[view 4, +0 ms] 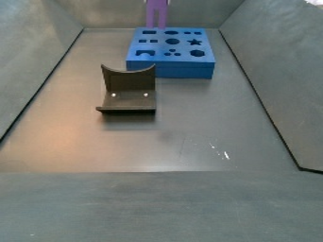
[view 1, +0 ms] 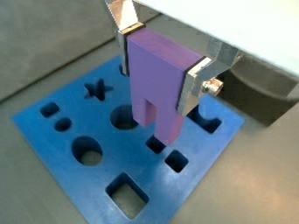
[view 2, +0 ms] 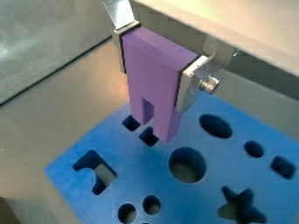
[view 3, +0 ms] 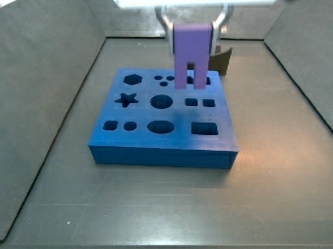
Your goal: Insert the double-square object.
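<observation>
My gripper (view 1: 160,77) is shut on the double-square object (view 1: 156,74), a tall purple block held upright with its two square prongs pointing down. It also shows in a wrist view (view 2: 158,79) between the silver fingers (view 2: 194,80). The prongs hang just above the blue board (view 1: 70,188), close to its pair of small square holes (view 2: 149,136). In a side view the gripper (view 3: 193,32) holds the block (view 3: 192,53) over the board's far right part (view 3: 163,141). In a side view only the block's lower part (view 4: 157,12) shows behind the board (view 4: 190,66).
The board has other cutouts: a star (view 3: 127,99), round holes (view 3: 160,100), an oval (view 3: 159,125) and a large square (view 3: 204,126). A dark grey L-shaped fixture with a curved edge (view 4: 127,91) stands on the floor beside the board (view 1: 251,92). Grey walls enclose the floor (view 4: 164,142).
</observation>
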Robot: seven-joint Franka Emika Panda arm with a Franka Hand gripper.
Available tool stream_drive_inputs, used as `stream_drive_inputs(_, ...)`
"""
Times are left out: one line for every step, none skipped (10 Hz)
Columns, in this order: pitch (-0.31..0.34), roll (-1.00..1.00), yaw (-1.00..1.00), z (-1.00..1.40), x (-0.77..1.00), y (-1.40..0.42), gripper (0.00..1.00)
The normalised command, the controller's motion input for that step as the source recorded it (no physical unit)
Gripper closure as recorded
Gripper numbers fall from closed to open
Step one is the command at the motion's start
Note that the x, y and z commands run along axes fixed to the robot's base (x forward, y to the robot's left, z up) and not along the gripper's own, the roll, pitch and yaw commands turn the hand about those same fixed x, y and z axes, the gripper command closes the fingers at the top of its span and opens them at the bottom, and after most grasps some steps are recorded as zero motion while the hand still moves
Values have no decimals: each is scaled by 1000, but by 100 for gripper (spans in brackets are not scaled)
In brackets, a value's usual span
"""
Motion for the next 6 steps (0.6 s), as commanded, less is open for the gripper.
stream_drive_inputs(39,171,0,-637,243,0,100)
stream_drive_inputs(74,173,0,-554,277,0,100)
stream_drive_inputs(51,87,0,-426,400,0,100)
stream_drive_inputs(40,0,0,-226,603,0,100)
stream_drive_inputs(0,0,-31,-63,217,0,100)
stream_drive_inputs(-49,0,0,-69,0,0,100)
